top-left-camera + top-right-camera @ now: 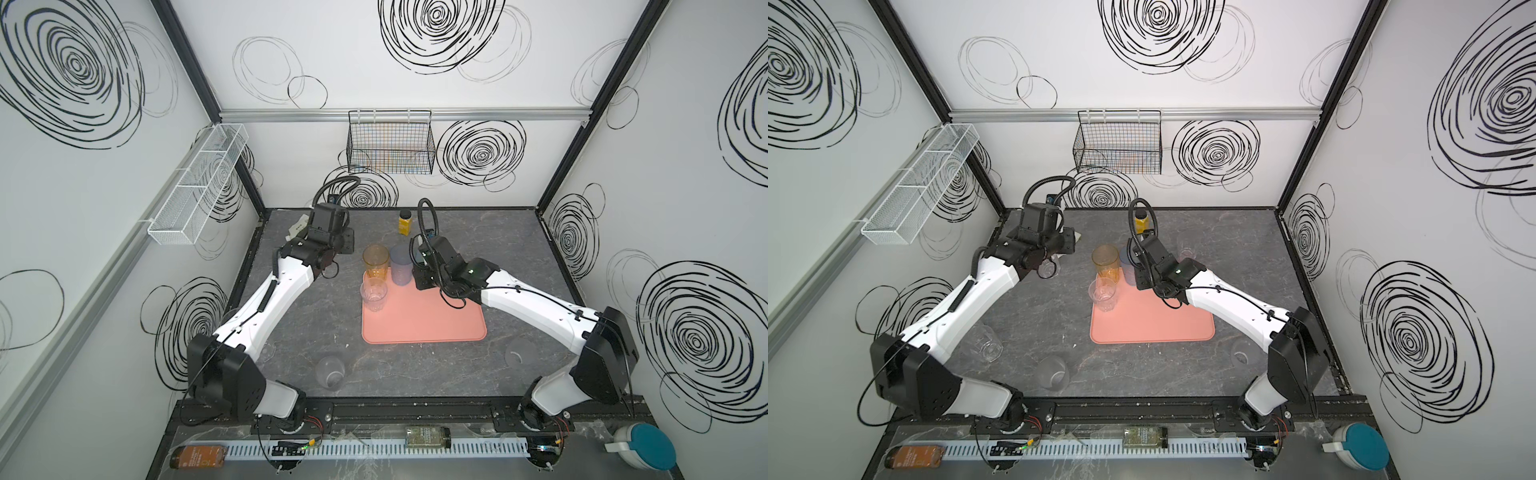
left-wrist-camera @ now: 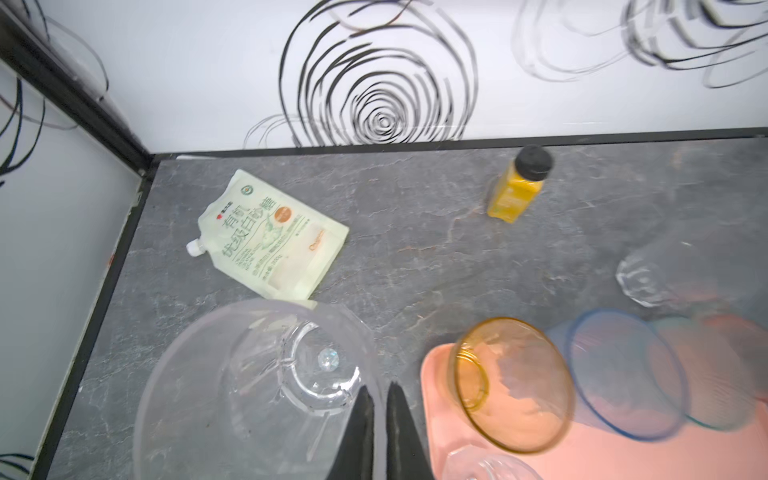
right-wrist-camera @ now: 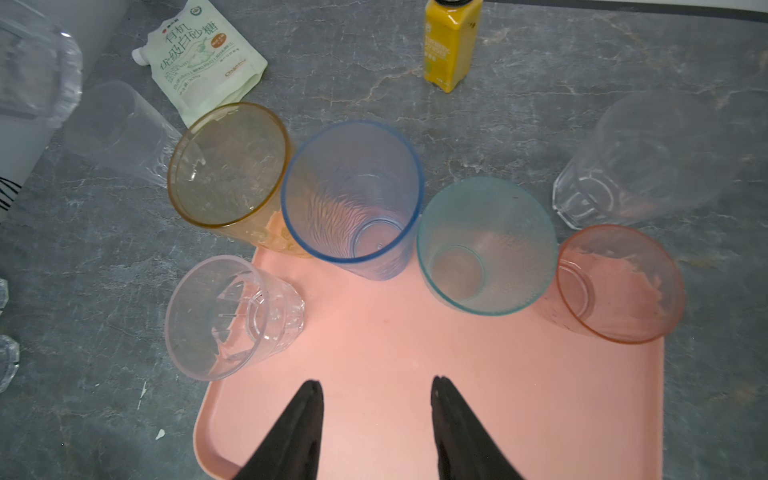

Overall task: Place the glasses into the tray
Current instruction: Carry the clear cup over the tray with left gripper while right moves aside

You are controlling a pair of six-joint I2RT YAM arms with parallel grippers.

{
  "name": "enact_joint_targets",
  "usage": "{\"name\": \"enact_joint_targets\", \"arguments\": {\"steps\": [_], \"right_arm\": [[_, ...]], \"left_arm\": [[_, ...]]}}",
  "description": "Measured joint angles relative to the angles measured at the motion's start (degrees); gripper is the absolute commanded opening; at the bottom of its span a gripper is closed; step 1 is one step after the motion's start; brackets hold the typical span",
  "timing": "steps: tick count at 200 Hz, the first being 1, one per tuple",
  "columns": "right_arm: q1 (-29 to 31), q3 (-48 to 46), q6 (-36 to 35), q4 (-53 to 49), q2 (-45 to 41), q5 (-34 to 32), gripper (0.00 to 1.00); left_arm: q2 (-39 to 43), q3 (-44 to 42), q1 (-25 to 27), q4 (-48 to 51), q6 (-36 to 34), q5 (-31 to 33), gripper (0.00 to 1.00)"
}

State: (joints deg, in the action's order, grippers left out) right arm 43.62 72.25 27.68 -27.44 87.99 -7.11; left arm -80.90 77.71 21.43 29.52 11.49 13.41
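Right wrist view: right gripper (image 3: 374, 380) with fingers apart and nothing between them, hanging over the bare middle of the tray (image 3: 540, 395). Along the tray's far edge, four tall tinted tumblers upright in a row: orange glass (image 3: 230, 166), blue glass (image 3: 353, 195), teal glass (image 3: 486, 245), pink glass (image 3: 619, 286), the orange one right on the corner. Just beside the orange one, on the edge toward the left arm, short clear glass (image 3: 232, 316), upright too. Five of the glasses home, by this count.

Left wrist view: left gripper (image 2: 379, 386) pinched shut on the wall of the held clear glass (image 2: 257, 386), off the tray, over the grey table (image 2: 415, 249) beside the orange-glass corner. Cannot tell whether lifted or resting. Judged the step in hand: bringing this one across to the tray.

Leaves on the table: far clear glass (image 3: 648, 166) beyond the pink one; front clear glass (image 1: 330, 372) and right-side clear glass (image 1: 517, 353) nearer the arm bases; in a top view, more clear glassware (image 1: 986, 345) by the left arm, count unclear. Plenty of bare tray toward the front for them. Judged a little under halfway. At the back, yellow bottle (image 3: 451, 45) and white pouch (image 3: 199, 54): no part of the job.
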Motion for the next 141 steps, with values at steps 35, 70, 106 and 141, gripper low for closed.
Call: {"name": "enact_joint_targets", "arguments": {"steps": [35, 70, 106, 141], "right_arm": [[-2.95, -2.8, 0.24, -1.57, -2.69, -3.17, 0.47], [-9.31, -5.99, 0.72, -2.69, -7.74, -3.96, 0.47], [-14.82, -8.94, 0.9, -2.73, -11.63, -3.39, 0.48], [-15.98, -13.16, 0.87, -2.75, -14.05, -2.58, 0.48]], "left_arm": [[5.22, 2.84, 13.66, 3.96, 1.29, 1.51, 0.0], [3.96, 3.56, 28.13, 4.33, 5.38, 2.56, 0.0], [-3.1, 1.31, 36.96, 3.15, 9.53, 1.86, 0.0], [-9.44, -1.4, 37.2, 2.27, 10.71, 2.03, 0.0]]}}
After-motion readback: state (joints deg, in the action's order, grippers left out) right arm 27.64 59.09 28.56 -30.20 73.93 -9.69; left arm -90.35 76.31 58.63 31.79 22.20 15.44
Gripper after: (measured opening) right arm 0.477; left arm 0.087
